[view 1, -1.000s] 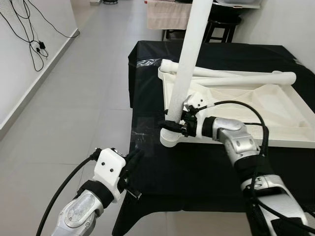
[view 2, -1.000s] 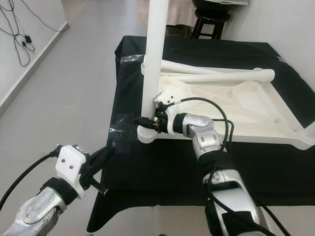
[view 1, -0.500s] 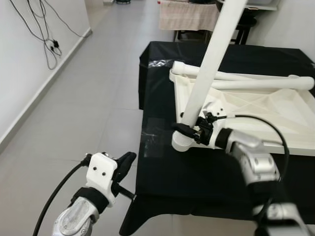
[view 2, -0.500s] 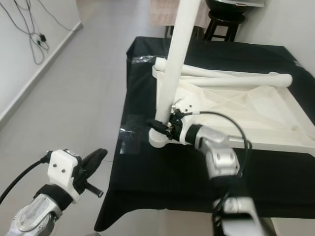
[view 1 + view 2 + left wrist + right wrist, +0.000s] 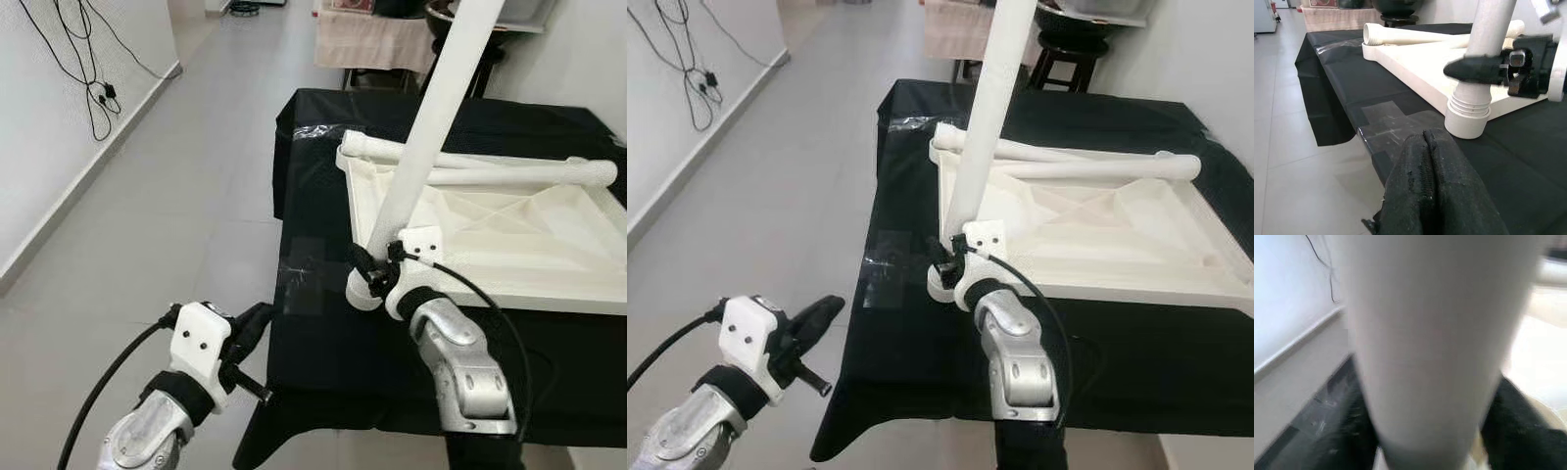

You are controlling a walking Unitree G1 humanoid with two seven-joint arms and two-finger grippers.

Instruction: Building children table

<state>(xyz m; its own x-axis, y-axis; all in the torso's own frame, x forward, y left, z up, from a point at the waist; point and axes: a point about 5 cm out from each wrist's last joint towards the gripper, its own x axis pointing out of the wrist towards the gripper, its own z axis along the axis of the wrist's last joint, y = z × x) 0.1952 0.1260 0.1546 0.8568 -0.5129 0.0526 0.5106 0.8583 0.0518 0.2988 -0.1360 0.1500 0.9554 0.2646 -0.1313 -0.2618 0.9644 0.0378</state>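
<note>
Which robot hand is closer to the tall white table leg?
Right. The right gripper clamps the table leg near its base; the left gripper hangs shut off the table's edge.

right gripper (image 5: 946, 257) clasping tilted white table leg (image 5: 986, 119), upturned tabletop (image 5: 1097, 235)

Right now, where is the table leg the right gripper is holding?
The table leg stands tilted at the near left corner of the upturned white tabletop on the black-covered table, with the right gripper clamped just above its threaded base.
</note>
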